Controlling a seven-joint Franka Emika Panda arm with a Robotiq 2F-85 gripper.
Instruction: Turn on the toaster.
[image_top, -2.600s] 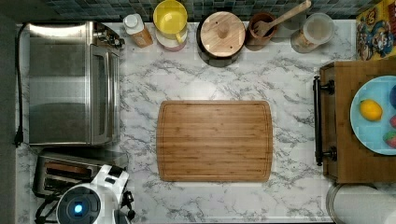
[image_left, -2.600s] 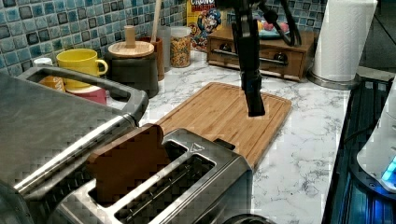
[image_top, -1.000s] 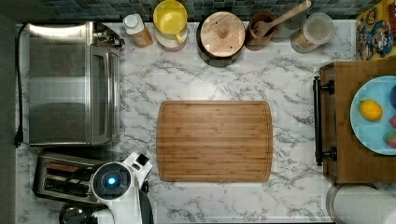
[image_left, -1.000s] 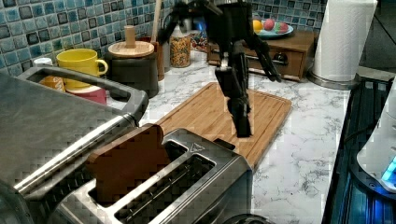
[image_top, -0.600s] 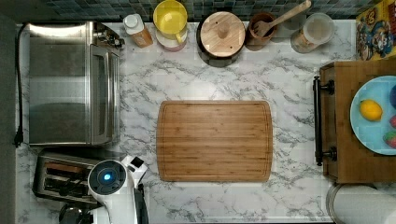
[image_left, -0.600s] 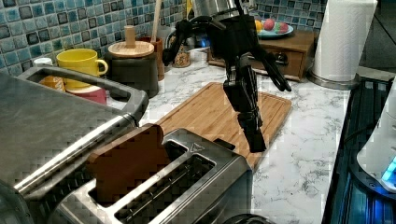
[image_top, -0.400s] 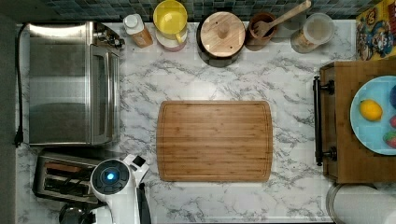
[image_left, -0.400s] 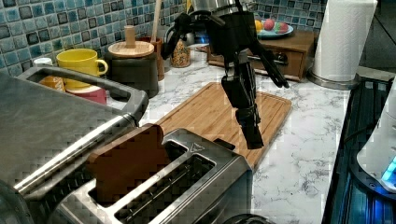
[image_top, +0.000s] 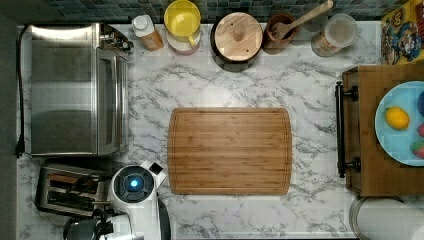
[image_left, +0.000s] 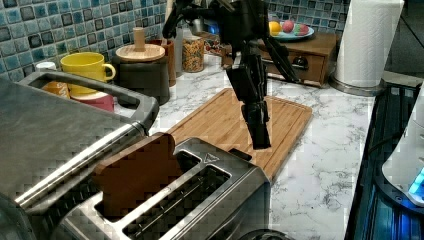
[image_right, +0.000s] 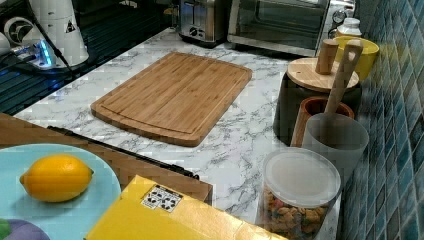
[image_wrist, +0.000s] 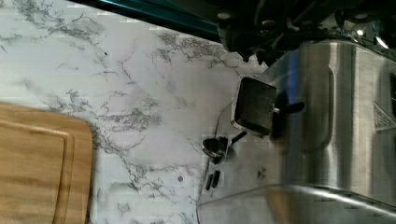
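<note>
Nearest, toaster: the small boxy brushed-steel pop-up toaster (image_left: 200, 200) stands at the left view's near edge, at the corner of the white marbled table (image_left: 320, 165). In the top view it (image_top: 70, 187) lies at the lower left, just below the big oven.
Bread: a brown slice (image_left: 137, 175) stands tall out of the slot nearer the oven; the other slot looks dark inside.
Lever: in the wrist view a black square knob (image_wrist: 254, 112) sticks out on a thin stem from the toaster's steel end face (image_wrist: 336, 116).
Toaster oven: the large steel toaster oven with a bar handle (image_left: 50, 130) sits just beside the toaster, on the left view's left.
Gripper: the black gripper (image_left: 260, 142) hangs point-down in the air just past the toaster's far end, short of the board's near edge.
Fingers: pressed together into one narrow dark tip, holding nothing.
Arm: in the top view its white wrist (image_top: 132, 184) covers the toaster's right end, between the toaster and the board.
Board: the rectangular wooden cutting board (image_left: 235, 120) lies flat at mid-table, bare.
Further back: a yellow mug (image_left: 87, 65) and a dark pot with a knobbed wooden lid (image_left: 142, 70) stand along the blue tiled wall.
Farthest: a white paper towel roll (image_left: 367, 40) stands upright beside a wooden drawer box (image_left: 300, 50) carrying a pale blue plate of fruit.
</note>
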